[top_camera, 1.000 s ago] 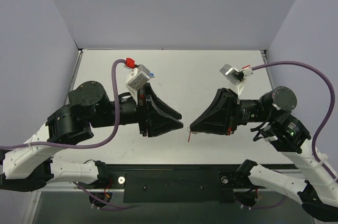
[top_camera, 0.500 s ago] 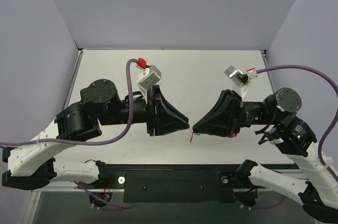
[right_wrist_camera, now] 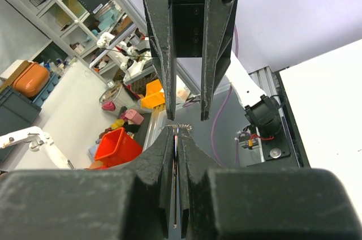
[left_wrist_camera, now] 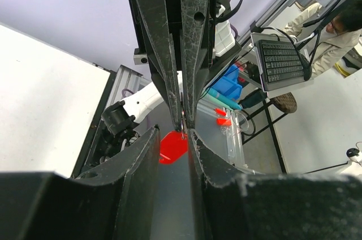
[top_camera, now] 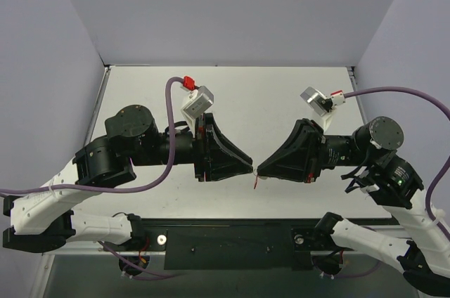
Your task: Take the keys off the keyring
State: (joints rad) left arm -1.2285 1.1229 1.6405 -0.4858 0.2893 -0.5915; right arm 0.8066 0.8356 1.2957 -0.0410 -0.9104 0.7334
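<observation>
While the right hand (top_camera: pixel 258 170) pinches the tiny silver metal key (right_wrist_camera: pixel 176 183) above the surface's (top_camera: pixel 281 94) near edge, the slightly spread left hand (top_camera: pixel 252 167) faces it tip-to-tip, straddling the thin red-tagged metal keyring (left_wrist_camera: pixel 172 147).

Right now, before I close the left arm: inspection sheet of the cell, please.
Surface: white table, both arms held above it.
Job's things: key edge-on between the right fingers; keyring at its tip; red tag hanging below, off the table.
Clutter: nothing seen.
Grippers: right gripper shut on the key; left gripper open, tip to tip with it, jaws apart right at the keyring; contact cannot be told.
Cables: left purple cable loops over the left arm, right purple cable arcs over the right; neither is near the tips.
Surroundings: lilac walls; red bin on the lab floor beyond.
</observation>
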